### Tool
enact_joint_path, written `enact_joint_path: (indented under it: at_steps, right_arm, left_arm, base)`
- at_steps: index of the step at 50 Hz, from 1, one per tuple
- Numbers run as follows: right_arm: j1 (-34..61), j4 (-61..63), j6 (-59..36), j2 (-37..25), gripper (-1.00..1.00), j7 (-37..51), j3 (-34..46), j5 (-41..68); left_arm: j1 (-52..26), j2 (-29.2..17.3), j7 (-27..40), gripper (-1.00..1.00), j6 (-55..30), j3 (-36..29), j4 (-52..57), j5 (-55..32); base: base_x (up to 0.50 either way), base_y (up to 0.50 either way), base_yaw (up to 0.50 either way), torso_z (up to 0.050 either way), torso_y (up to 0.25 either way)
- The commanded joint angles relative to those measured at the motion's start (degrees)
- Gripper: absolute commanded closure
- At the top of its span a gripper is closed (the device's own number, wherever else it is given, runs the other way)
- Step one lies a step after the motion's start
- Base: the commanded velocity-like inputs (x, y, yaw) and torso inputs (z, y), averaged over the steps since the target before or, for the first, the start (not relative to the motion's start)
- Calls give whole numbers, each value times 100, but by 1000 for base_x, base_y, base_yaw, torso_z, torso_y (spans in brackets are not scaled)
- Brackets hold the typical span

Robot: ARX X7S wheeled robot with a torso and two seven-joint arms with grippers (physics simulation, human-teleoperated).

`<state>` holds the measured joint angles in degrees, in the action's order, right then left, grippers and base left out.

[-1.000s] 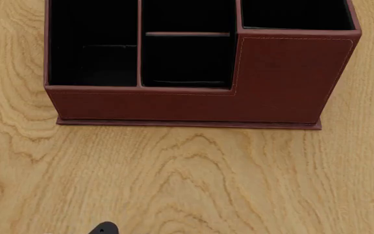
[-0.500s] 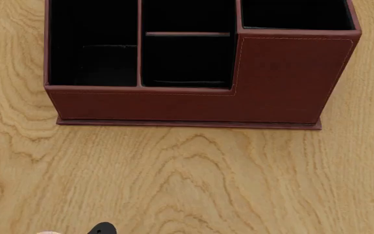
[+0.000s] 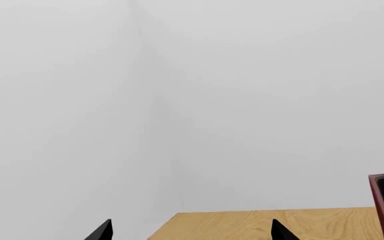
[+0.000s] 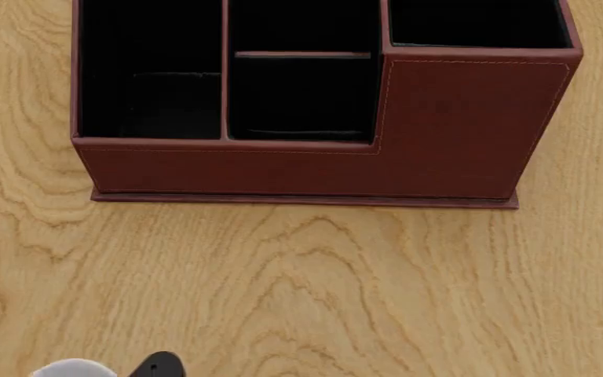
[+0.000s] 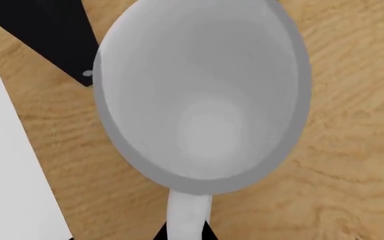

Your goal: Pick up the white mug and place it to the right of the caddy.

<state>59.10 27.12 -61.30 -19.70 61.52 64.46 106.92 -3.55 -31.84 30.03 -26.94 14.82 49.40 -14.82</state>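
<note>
Right wrist view: the mug [image 5: 202, 97] fills the picture, mouth up and empty, directly ahead of the right gripper [image 5: 186, 231]. Its handle [image 5: 188, 215] runs down into the dark fingertips at the frame edge, so I judge this gripper to be clamped on the handle, though the jaws themselves are nearly cut off (only two dark slivers show). Wood-grain table [image 5: 352, 150] lies below the mug; whether it is lifted clear or still resting I cannot tell. A black flat object [image 5: 52, 35] sits beyond the mug on the table.

In the head view a white rim [image 4: 71, 369] shows at the near edge beside a black part [image 4: 157, 366], which I take to be the mug and part of an arm. The caddy [image 4: 323, 169] stands well ahead of that, with its taller section on the right.

The left gripper [image 3: 188, 231] points at a blank wall; its two fingertips stand wide apart, with nothing between them. The caddy edge sits off to one side.

Step in hand, by my reading: the mug is grasped and the carry is beginning. The next move calls for a clean lift, then travel across the front of the caddy to the bare table past its tall end, keeping the mug upright and clear of the caddy wall before setting down.
</note>
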Motion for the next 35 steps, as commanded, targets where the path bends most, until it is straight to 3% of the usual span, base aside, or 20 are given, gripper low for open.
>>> enact_joint_path:
  at_steps: [1, 35]
  right_arm:
    - [203, 256, 29, -51, 100, 181, -114, 61]
    - [827, 739, 371, -422, 100, 627, -586, 553]
  left_arm:
    - [-7, 4, 8, -100, 24, -42, -14, 4]
    - [-145, -36, 72, -100, -99, -216, 55, 3]
  base:
    - [0, 0, 0, 0, 0]
    - [0, 0, 0, 0, 0]
